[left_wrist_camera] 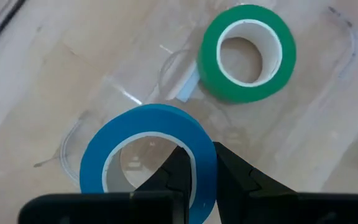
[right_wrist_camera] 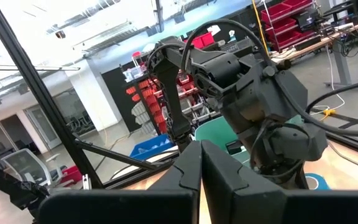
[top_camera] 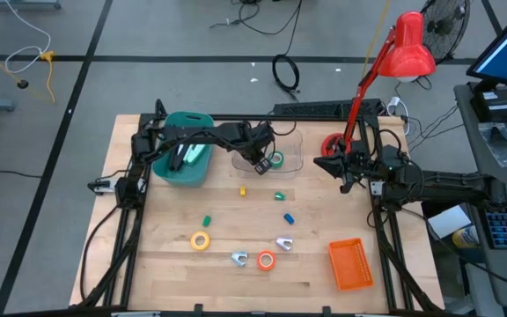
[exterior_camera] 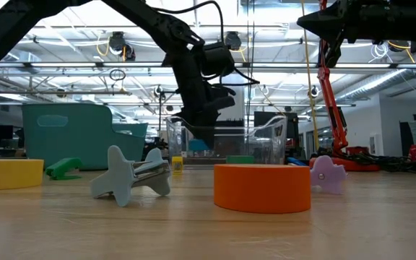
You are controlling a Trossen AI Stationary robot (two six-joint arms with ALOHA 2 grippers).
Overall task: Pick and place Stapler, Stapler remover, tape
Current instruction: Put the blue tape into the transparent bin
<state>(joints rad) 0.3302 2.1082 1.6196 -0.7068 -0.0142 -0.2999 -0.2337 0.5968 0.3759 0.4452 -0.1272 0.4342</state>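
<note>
Over the clear tray [top_camera: 290, 161] at the far middle of the table [top_camera: 174, 264], the left gripper [left_wrist_camera: 205, 163] hangs with its fingers pinched on the wall of the blue tape roll [left_wrist_camera: 148, 155]: one finger inside the hollow centre, one outside. The roll is tilted in the grip, above the tray floor. Green tape roll [left_wrist_camera: 247, 53] lies flat inside the same tray, near the blue one, not touching it.

Right gripper [right_wrist_camera: 201, 163] waits raised at the right edge of the table, beside the red lamp [top_camera: 407, 48]; fingers pressed together, holding nothing.

Rest of the table, high view:
- yellow tape roll [top_camera: 201, 240] flat on the near left, well apart from the tray.
- orange tape roll [top_camera: 266, 261] flat near the front edge, just beside a grey staple remover [top_camera: 239, 258]; second, light purple staple remover [top_camera: 284, 244] close by on its other side.
- teal bin [top_camera: 185, 161] at the far left, next to the tray.
- orange basket [top_camera: 350, 264] at the near right.
- small coloured pieces scattered mid-table; too small to identify.
</note>
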